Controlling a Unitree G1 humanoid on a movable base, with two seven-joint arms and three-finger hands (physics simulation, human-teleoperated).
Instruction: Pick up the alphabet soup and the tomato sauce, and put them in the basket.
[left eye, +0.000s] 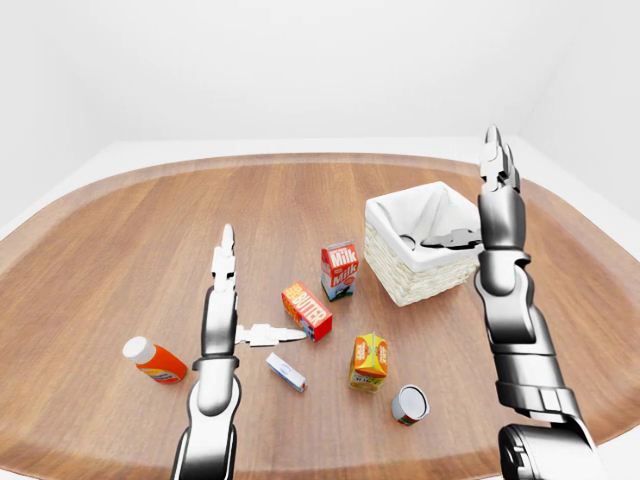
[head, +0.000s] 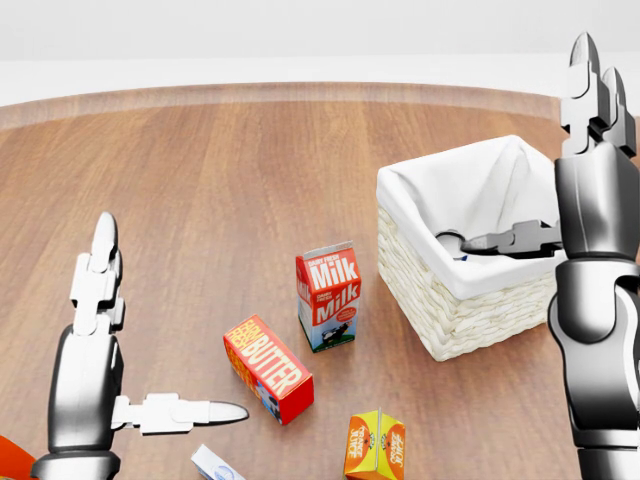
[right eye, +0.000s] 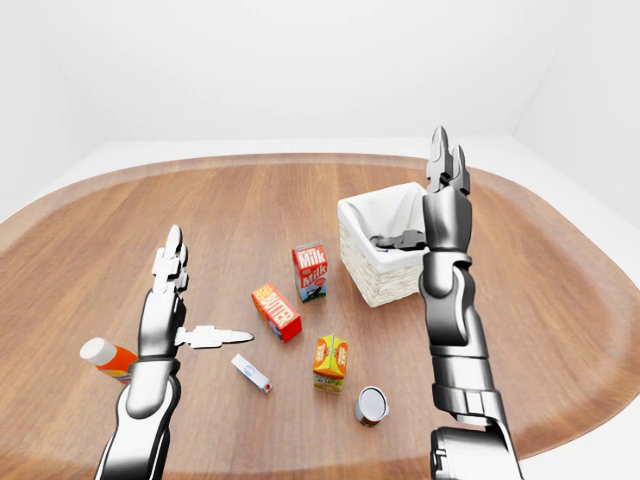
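- One can sits inside basket (head: 470, 300); can't tell which.
- Other can (left eye: 409, 404) stands upright on tabletop (left eye: 150, 230), below-left of right hand (left eye: 497, 175), nearer it.
- Both hands released, empty; left hand (left eye: 226, 290).

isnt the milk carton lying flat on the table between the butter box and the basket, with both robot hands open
Not quite: the milk carton stands upright, as the head view shows. It is between the butter box and the basket, and both the left robot hand and right robot hand are open.
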